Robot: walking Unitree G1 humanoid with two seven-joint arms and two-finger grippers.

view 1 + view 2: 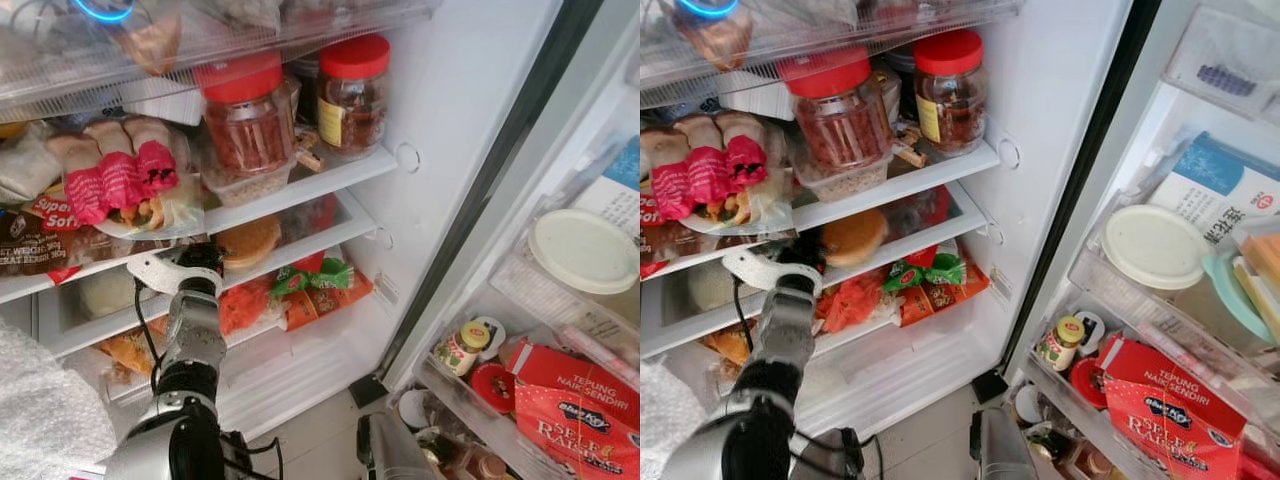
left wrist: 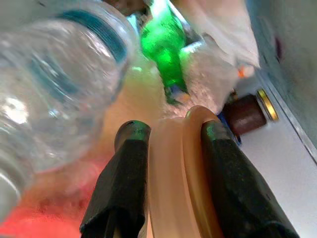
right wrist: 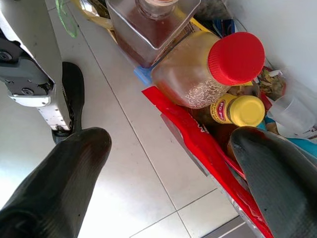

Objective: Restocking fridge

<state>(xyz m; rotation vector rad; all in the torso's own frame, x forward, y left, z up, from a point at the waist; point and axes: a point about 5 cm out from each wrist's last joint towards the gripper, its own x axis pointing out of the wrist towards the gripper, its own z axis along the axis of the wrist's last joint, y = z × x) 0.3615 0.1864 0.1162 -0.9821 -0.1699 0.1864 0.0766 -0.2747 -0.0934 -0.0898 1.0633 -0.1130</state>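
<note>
My left arm reaches into the open fridge, onto the lower glass shelf. The left gripper is shut on a round tan, bun-coloured disc that lies at the shelf's front. In the left wrist view both black fingers pinch the disc's pale peach rim. Beyond it stand a clear water bottle, a green bottle and a dark jar with a gold lid. My right gripper hangs open over the tiled floor by the door's bottom rack.
Two red-lidded jars and red-wrapped buns fill the shelf above. Orange and green packets lie in the drawer below. The open door's racks at right hold a white-lidded tub and red flour packets.
</note>
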